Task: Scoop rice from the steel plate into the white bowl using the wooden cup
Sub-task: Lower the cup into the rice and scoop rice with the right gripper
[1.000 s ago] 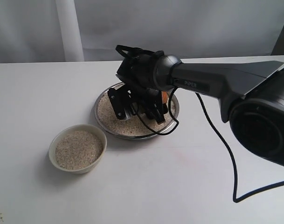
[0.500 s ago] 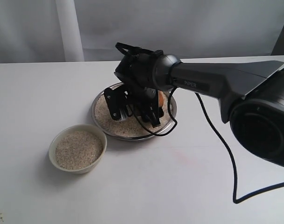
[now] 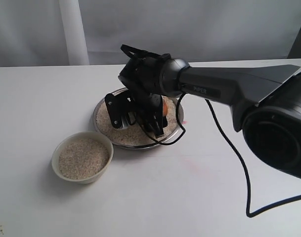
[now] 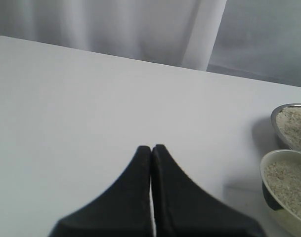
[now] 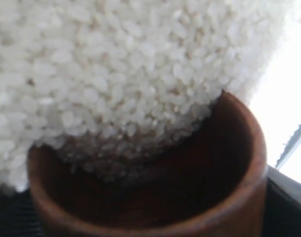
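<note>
Right wrist view: reddish-brown wooden cup (image 5: 204, 173) is gripped by R gripper (image 3: 138, 121), mouth pushed into off-white rice (image 5: 115, 74) on shiny round steel plate (image 3: 135, 146). Cream-white ceramic bowl (image 3: 76, 178), rice-filled, is set just beside plate. L gripper (image 4: 151, 147) jaws are pressed together w/ nothing held, over white table (image 4: 66, 98).

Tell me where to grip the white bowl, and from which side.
Probably the white bowl by its rim, pinched from above on the side away from the steel plate: the sloping outer wall offers poor side grip, and the rice lies just below the rim.
</note>
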